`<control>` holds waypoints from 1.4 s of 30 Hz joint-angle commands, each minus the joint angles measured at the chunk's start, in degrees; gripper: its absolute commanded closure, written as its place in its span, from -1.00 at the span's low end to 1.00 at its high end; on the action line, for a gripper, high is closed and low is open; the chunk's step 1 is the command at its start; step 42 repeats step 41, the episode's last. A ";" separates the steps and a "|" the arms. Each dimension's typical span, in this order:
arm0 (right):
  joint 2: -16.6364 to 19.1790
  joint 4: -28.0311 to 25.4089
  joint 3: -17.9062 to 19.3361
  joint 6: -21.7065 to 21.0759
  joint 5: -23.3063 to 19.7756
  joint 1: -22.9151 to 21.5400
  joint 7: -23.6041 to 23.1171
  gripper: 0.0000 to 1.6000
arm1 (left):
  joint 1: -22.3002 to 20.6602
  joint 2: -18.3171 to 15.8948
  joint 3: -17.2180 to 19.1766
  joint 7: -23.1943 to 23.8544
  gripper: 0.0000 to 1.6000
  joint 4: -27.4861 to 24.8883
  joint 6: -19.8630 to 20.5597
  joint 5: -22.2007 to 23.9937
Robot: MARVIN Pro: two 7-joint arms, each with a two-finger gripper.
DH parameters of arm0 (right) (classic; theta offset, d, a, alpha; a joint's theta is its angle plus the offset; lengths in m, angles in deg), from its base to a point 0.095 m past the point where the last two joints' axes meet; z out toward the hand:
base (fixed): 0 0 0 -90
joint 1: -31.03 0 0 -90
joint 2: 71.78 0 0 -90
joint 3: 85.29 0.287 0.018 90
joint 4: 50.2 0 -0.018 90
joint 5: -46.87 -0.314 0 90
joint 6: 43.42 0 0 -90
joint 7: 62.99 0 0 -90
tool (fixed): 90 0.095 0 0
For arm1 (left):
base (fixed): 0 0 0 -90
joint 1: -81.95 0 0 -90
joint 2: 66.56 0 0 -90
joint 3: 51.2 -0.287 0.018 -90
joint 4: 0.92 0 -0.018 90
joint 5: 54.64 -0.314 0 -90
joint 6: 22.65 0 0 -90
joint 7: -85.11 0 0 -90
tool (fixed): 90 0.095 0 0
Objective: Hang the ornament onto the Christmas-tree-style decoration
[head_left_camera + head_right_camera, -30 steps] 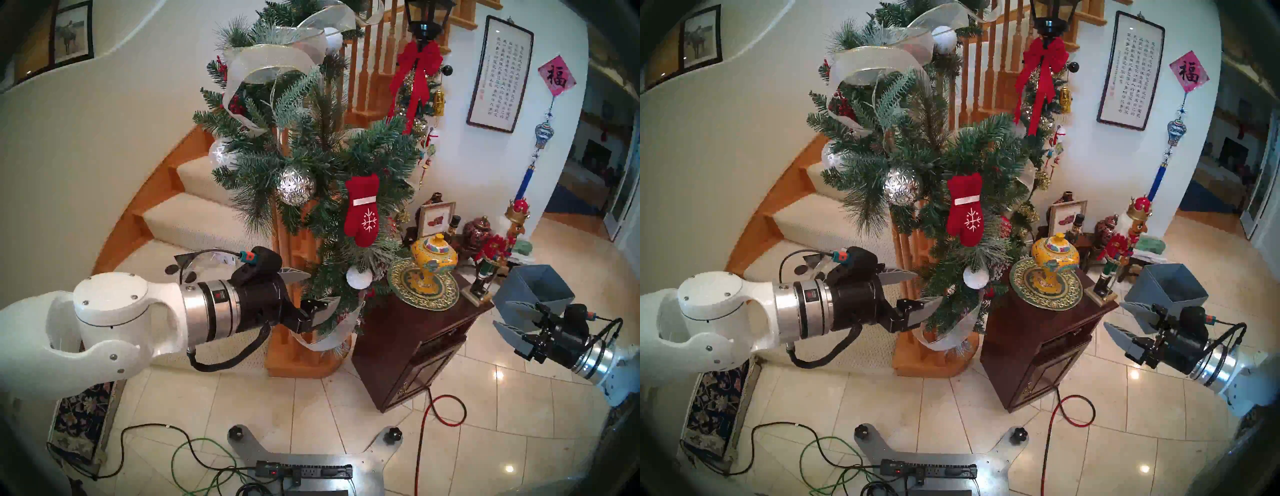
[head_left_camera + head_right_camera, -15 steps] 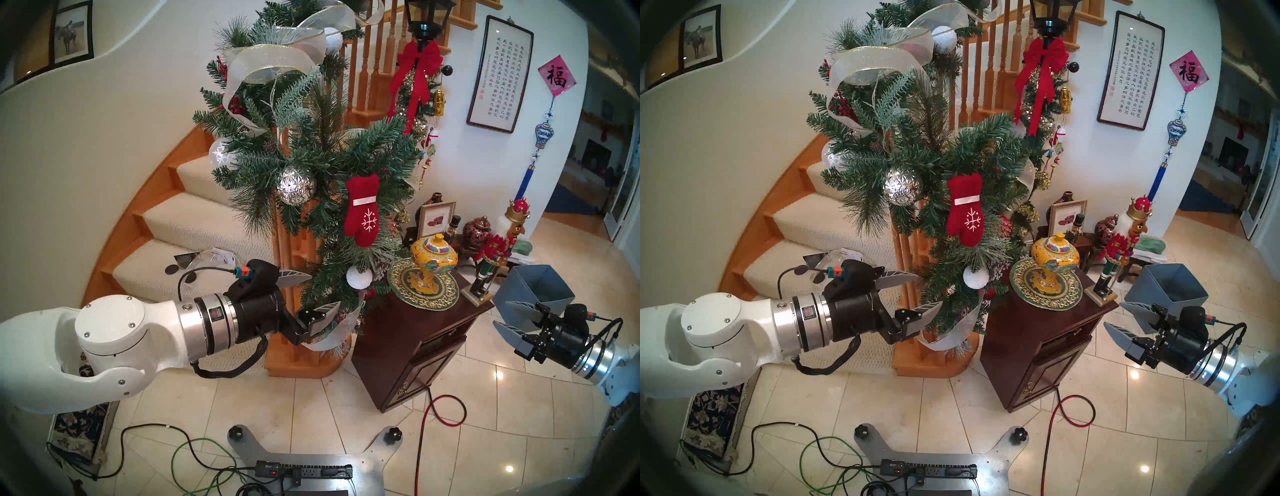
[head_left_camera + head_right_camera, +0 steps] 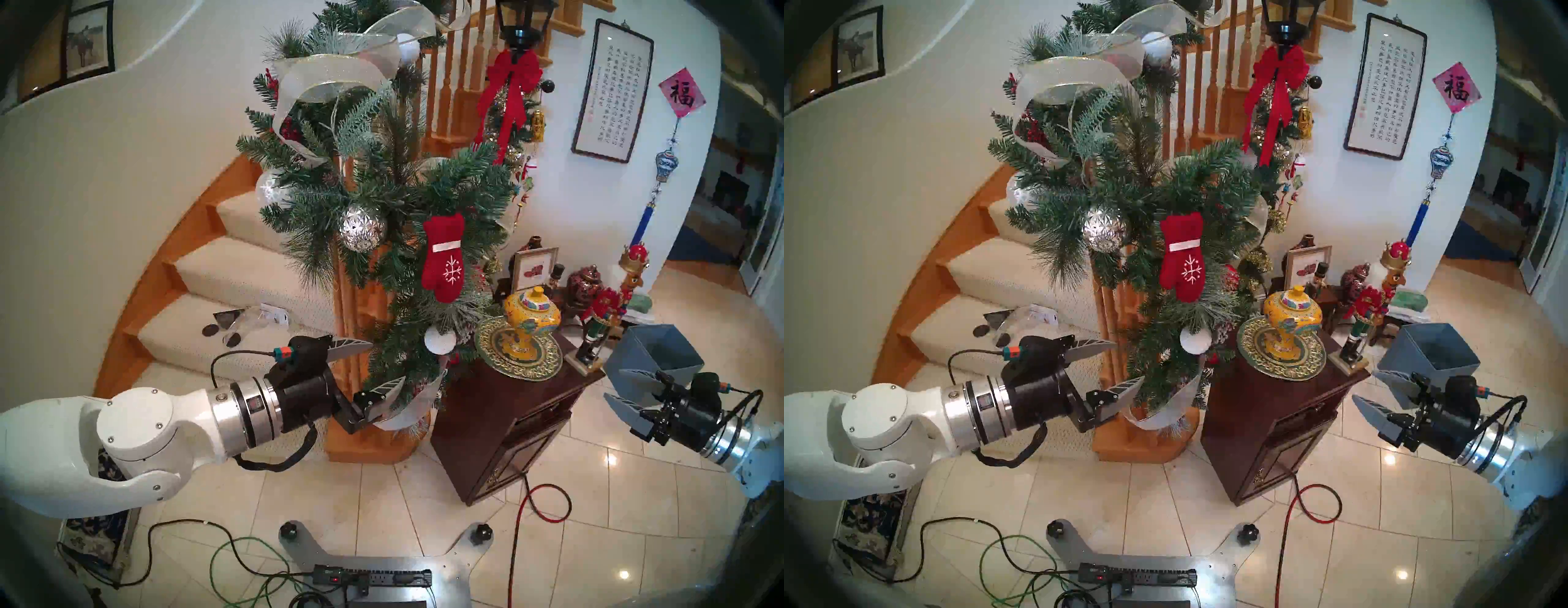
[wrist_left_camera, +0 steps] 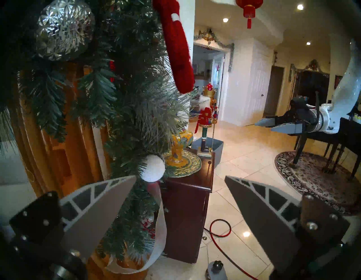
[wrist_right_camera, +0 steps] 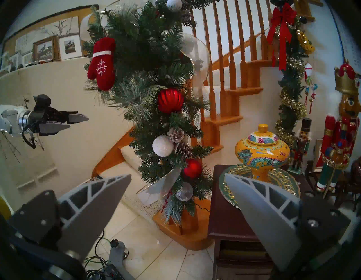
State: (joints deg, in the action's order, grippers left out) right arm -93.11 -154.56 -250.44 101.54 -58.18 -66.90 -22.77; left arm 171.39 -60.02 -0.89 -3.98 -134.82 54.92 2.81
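Red mitten ornament [image 3: 443, 259] is hanging cuff-up among the branches of the green garland [image 3: 382, 199], on its right-hand side in the head view, free of both tools. Loop is hidden in the needles. Silver patterned ball [image 3: 362, 228] is sitting just to its left; white glittery ball [image 3: 440, 338] is hanging below it, near the lower end of the garland. Sheer ribbon [image 3: 331, 76] is winding through the upper branches.

Left tool [image 3: 384, 365] is sitting low beside the garland's bottom section, jaws spread wide and holding nothing. In the left wrist view one finger [image 4: 101, 205] is lying against the lower needles, the other [image 4: 259, 211] is standing clear over the floor tiles; the mitten is showing edge-on, well above.

Right tool [image 3: 623, 388] is hovering well apart to the right, past the dark wooden cabinet [image 3: 509, 412], jaws wide and empty. Yellow lidded jar [image 3: 530, 318] is standing on a gold-green plate [image 3: 539, 365] on the cabinet top.
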 commanded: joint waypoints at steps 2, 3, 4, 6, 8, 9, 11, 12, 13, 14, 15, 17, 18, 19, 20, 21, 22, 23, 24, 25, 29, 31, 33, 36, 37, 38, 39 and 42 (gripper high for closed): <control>0.05 0.02 0.15 0.04 -0.07 -0.27 -6.37 -1.00 | 0.61 0.53 -0.33 0.29 -1.00 0.33 -4.70 -2.70; 0.03 -0.08 0.15 0.04 0.13 -0.26 -5.72 -1.00 | 0.70 0.55 -0.45 0.24 -1.00 0.48 -4.93 -2.99; 0.04 -0.04 0.15 0.04 0.06 -0.26 -5.95 -1.00 | 0.82 0.57 -0.60 0.18 -1.00 0.65 -5.26 -3.26; 0.04 -0.02 0.15 0.04 0.01 -0.27 -6.11 -1.00 | 1.15 0.59 -0.91 0.24 -1.00 0.89 -6.08 -3.56; 0.04 -0.04 0.15 0.04 0.06 -0.27 -5.95 -1.00 | 1.27 0.57 -0.99 0.25 -1.00 0.98 -6.41 -3.77; 0.05 0.06 0.15 0.04 -0.13 -0.28 -6.59 -1.00 | 1.39 0.54 -1.08 0.26 -1.00 1.03 -6.68 -3.86; 0.05 0.03 0.15 0.04 -0.07 -0.28 -6.40 -1.00 | 1.55 0.48 -1.17 0.21 -1.00 1.08 -7.12 -4.12; 0.03 -0.08 0.15 0.04 0.14 -0.26 -5.70 -1.00 | 1.63 0.44 -1.21 0.19 -1.00 1.10 -7.30 -4.22; 0.04 -0.03 0.15 0.04 0.04 -0.27 -6.05 -1.00 | 1.78 0.39 -1.26 0.14 -1.00 1.14 -7.55 -4.31; 0.04 0.00 0.15 0.04 -0.01 -0.28 -6.24 -1.00 | 1.99 0.35 -1.29 0.05 -1.00 1.24 -7.96 -4.46; 0.04 0.00 0.15 0.04 -0.01 -0.28 -6.24 -1.00 | 1.99 0.35 -1.29 0.05 -1.00 1.24 -7.96 -4.46; 0.03 -0.06 0.15 0.04 0.13 -0.27 -5.81 -1.00 | 2.20 0.38 -1.28 -0.07 -1.00 1.35 -8.37 -4.34; 0.03 -0.05 0.15 0.04 0.11 -0.27 -5.88 -1.00 | 2.30 0.36 -1.25 -0.09 -1.00 1.40 -8.58 -4.39; 0.04 -0.01 0.15 0.04 0.03 -0.28 -6.13 -1.00 | 2.37 0.35 -1.23 -0.13 -1.00 1.41 -8.73 -4.37; 0.04 -0.03 0.15 0.04 0.07 -0.27 -6.01 -1.00 | 2.55 0.32 -1.26 -0.20 -1.00 1.34 -8.85 -4.01; 0.05 0.06 0.15 0.04 -0.10 -0.29 -6.56 -1.00 | 2.63 0.26 -1.23 -0.23 -1.00 1.30 -8.96 -3.96; 0.04 -0.02 0.15 0.04 0.05 -0.28 -6.10 -1.00 | 2.69 0.25 -1.22 -0.27 -1.00 1.30 -9.08 -3.98; 0.05 0.01 0.15 0.04 -0.01 -0.28 -6.28 -1.00 | 2.80 0.22 -1.19 -0.34 -1.00 1.30 -9.27 -4.01; 0.03 -0.08 0.15 0.04 0.17 -0.27 -5.69 -1.00 | 2.86 0.20 -1.17 -0.40 -1.00 1.30 -9.37 -4.02; 0.09 0.28 0.15 0.04 -0.52 -0.31 -7.96 -1.00 | 2.97 0.16 -1.15 -0.53 -1.00 1.28 -9.55 -4.05; 0.04 -0.02 0.15 0.04 0.05 -0.28 -6.05 -1.00 | 3.25 0.02 -1.10 -0.93 -1.00 1.20 -9.99 -4.13; 0.04 -0.03 0.15 0.04 0.06 -0.27 -6.00 -1.00 | 3.36 -0.07 -1.09 -1.12 -1.00 1.16 -10.21 -4.15; 0.03 -0.06 0.15 0.04 0.12 -0.27 -5.79 -1.00 | 3.46 -0.18 -1.09 -1.29 -1.00 1.11 -10.42 -4.16; 0.06 0.07 0.15 0.04 -0.16 -0.29 -6.65 -1.00 | 3.60 -0.35 -1.09 -1.54 -1.00 1.05 -10.71 -4.18; 0.03 -0.08 0.15 0.04 0.12 -0.27 -5.73 -1.00 | 3.63 -0.39 -1.10 -1.61 -1.00 1.03 -10.79 -4.19; 0.05 0.02 0.15 0.04 -0.06 -0.28 -6.33 -1.00 | 3.65 -0.43 -1.10 -1.66 -1.00 1.01 -10.86 -4.20; 0.03 -0.08 0.15 0.04 0.14 -0.27 -5.68 -1.00 | 3.68 -0.48 -1.11 -1.72 -1.00 0.99 -10.94 -4.20; 0.05 -0.01 0.15 0.04 -0.01 -0.27 -6.13 -1.00 | 3.74 -0.58 -1.13 -1.86 -1.00 0.96 -11.10 -4.22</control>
